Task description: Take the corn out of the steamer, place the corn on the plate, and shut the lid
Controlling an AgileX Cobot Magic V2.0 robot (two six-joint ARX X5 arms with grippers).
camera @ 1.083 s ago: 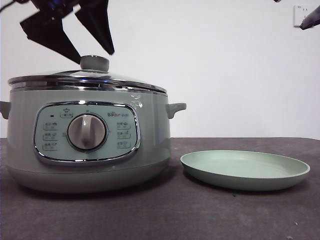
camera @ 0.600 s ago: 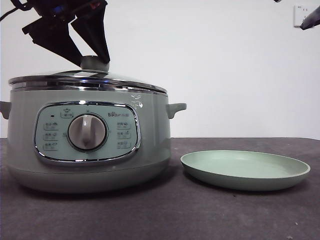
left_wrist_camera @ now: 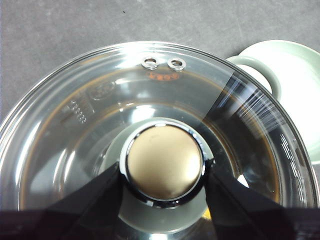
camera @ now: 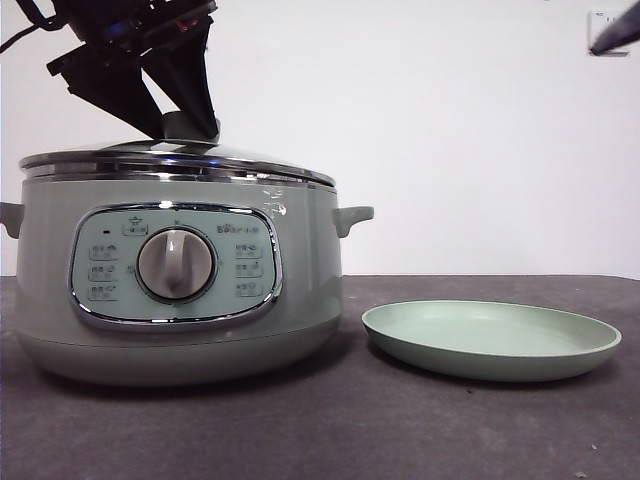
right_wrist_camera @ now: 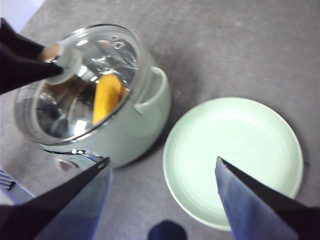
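Observation:
The steamer (camera: 300,260) stands at the left with the glass lid (camera: 240,160) resting on it. My left gripper (camera: 188,128) is down over the lid, its jaws closed against both sides of the knob (left_wrist_camera: 164,165). In the right wrist view the corn (right_wrist_camera: 107,97) shows through the glass lid (right_wrist_camera: 85,75), lying inside the steamer (right_wrist_camera: 145,120). The pale green plate (camera: 490,345) sits empty to the right of the steamer. My right gripper (right_wrist_camera: 161,161) is open and empty, held high at the right edge of the front view.
The steamer's right side handle (camera: 352,215) points toward the plate. The dark table (camera: 350,430) runs in front of both. A white wall with a socket (camera: 603,28) stands behind.
My left gripper has come down from above the lid and closed its jaws around the knob. The lid has not moved, and the right arm has just started to move.

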